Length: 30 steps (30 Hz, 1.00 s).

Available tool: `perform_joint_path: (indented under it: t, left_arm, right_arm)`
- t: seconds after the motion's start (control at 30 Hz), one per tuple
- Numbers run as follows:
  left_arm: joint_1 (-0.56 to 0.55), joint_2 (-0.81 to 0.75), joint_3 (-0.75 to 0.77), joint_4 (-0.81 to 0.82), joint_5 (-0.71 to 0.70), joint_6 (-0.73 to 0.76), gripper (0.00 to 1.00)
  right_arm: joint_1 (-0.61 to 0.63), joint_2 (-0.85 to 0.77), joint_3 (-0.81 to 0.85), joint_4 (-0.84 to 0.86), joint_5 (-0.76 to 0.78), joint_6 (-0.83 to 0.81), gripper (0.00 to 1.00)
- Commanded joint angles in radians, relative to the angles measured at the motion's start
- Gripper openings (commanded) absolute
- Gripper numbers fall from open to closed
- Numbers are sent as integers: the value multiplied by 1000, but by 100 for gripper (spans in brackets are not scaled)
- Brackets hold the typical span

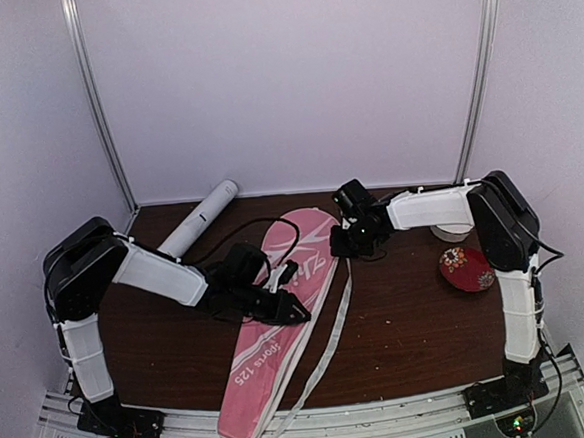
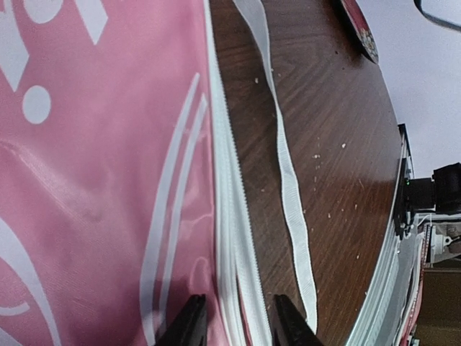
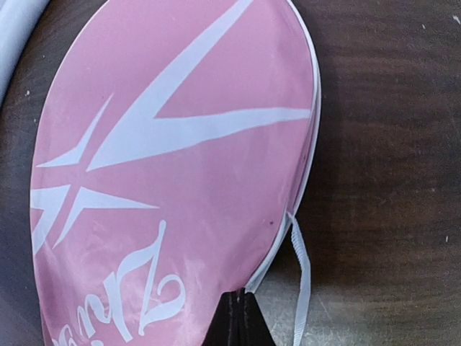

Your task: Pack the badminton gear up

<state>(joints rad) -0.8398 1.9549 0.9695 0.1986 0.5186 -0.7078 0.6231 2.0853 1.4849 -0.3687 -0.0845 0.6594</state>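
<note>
The pink racquet-shaped cover (image 1: 271,346) with white stripes lies diagonally across the middle of the brown table (image 1: 401,342), head end towards the back. My left gripper (image 1: 290,309) (image 2: 238,323) is open low over the cover's right side, its black fingertips (image 2: 189,321) straddling the white zipper edge (image 2: 229,216) without touching it. My right gripper (image 1: 346,241) (image 3: 241,317) is shut, pinching the cover's (image 3: 173,144) white-trimmed rim at the head end. The long white tube (image 1: 202,220) lies at the back left, apart from both grippers.
A loose white strap (image 1: 333,341) (image 2: 288,180) (image 3: 301,274) trails from the cover along its right side. A small red patterned dish (image 1: 466,268) sits at the right, next to the right arm, with a white round object (image 1: 451,232) behind it. White walls enclose the table.
</note>
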Motion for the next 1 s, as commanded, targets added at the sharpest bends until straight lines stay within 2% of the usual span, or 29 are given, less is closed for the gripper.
perform_joint_path:
  t: [0.0,0.17,0.4,0.53,0.67,0.8,0.97]
  left_arm:
    - [-19,-55,-25,-183,-82,40,41]
    - [-21,-303,-109,-356,-266,99,54]
    - [-53,-484,-232,-558,-428,82,55]
    - [-81,-471,-256,-567,-428,55,60]
    - [-103,-418,-234,-549,-434,27,60]
    - [-104,-358,-221,-503,-418,-45,54]
    - [-103,-289,-233,-399,-381,-187,40]
  right_arm:
    - [-26,60,126,-36,43,-66,0]
    - [-39,95,153,-54,7,-83,0]
    - [-37,86,138,-32,-37,-75,0]
    - [-34,74,108,-8,-49,-70,0]
    - [-31,75,103,-4,-60,-69,0]
    - [-16,72,91,3,-69,-61,0]
    - [11,20,-6,46,-70,4,0]
